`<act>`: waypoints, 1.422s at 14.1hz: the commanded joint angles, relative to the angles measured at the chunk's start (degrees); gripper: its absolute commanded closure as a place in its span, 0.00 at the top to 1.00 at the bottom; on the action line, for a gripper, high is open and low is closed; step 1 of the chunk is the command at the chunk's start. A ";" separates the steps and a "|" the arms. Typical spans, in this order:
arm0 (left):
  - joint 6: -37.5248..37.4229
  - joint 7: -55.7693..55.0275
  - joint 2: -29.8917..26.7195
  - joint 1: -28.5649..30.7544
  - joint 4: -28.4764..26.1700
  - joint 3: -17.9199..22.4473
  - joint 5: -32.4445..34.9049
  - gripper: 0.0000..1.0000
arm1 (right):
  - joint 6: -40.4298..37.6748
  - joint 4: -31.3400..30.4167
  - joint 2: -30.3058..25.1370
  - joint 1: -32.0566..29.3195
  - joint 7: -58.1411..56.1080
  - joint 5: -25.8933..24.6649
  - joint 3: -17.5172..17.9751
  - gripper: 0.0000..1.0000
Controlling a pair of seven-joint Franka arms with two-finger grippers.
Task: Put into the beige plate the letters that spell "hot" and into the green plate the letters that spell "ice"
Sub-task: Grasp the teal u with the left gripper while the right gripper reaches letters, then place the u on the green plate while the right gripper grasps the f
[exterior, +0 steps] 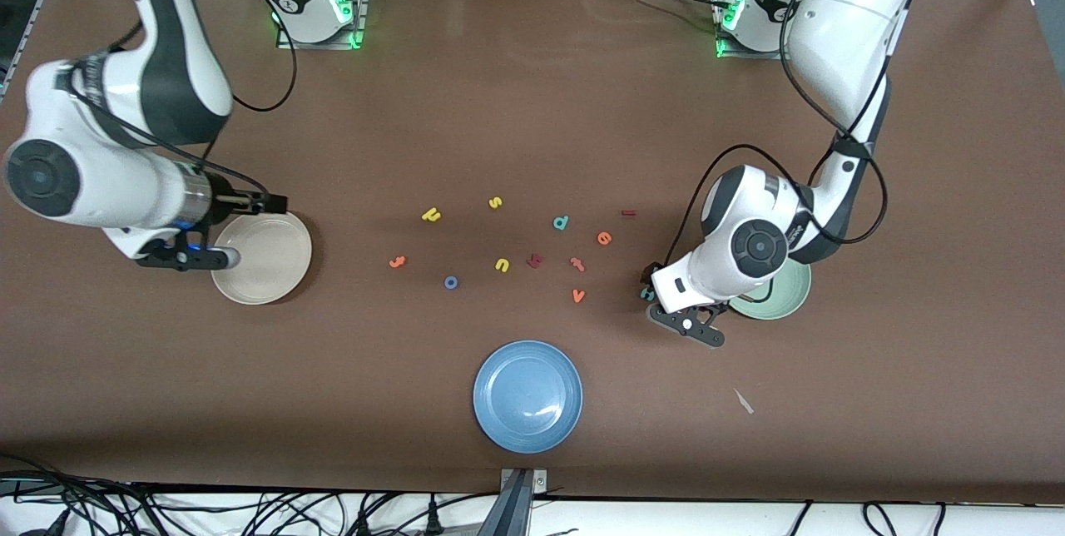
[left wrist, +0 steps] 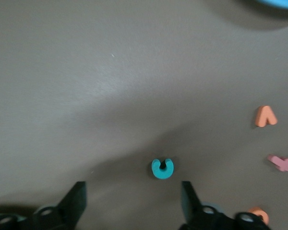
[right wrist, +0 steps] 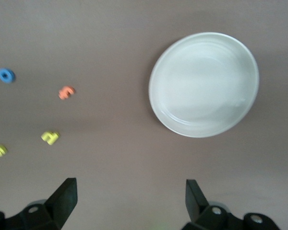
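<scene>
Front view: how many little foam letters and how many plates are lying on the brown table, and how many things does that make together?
Foam letters: 12
Plates: 3 (beige plate, green plate, blue plate)
Total: 15

Brown table, carrying a beige plate toward the right arm's end, a green plate toward the left arm's end and a blue plate nearest the front camera. Scattered between the beige and green plates: small foam letters, among them a blue ring, a yellow "s", a teal "d", an orange "v". Beside the green plate, a teal "c".
</scene>
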 commanded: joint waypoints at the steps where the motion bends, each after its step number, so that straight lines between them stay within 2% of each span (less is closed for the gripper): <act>1: 0.06 -2.49 2.47 -1.78 2.13 0.30 1.14 0.72 | 7.87 -1.73 2.35 2.11 11.66 3.42 -0.19 1.00; 5: 5.16 -5.23 4.05 -2.93 0.73 0.30 1.75 0.72 | 23.07 -5.94 6.22 7.03 27.14 3.43 -0.19 1.00; 7: 5.25 -4.53 4.23 -3.02 0.81 0.56 2.45 0.65 | 30.99 -8.84 7.02 9.31 33.74 3.43 -0.28 1.00; 9: 5.25 -5.40 4.50 -3.89 0.90 0.47 7.18 0.65 | 34.26 -9.29 8.77 10.11 38.94 3.16 -0.28 1.00; 13: 4.81 -5.76 4.32 -3.81 0.46 0.39 7.12 0.64 | 39.62 -10.34 10.89 11.16 45.36 3.34 -0.28 1.00; 15: 4.63 -5.76 4.23 -3.98 0.02 0.39 7.12 0.53 | 45.40 -14.10 10.80 11.52 47.82 3.34 -0.28 1.00; 17: 4.46 -5.50 3.97 -3.72 -0.77 0.39 7.64 0.25 | 50.86 -18.06 10.89 12.13 50.11 3.34 -0.28 1.00; 19: 4.37 -5.76 4.06 -3.90 -0.77 0.39 7.64 0.03 | 50.97 -18.61 11.06 12.75 51.61 3.34 -0.28 1.00; 20: 4.28 -5.67 3.89 -3.72 -0.68 0.39 7.64 0.01 | 50.89 -18.61 11.59 12.75 51.79 3.34 -0.28 1.00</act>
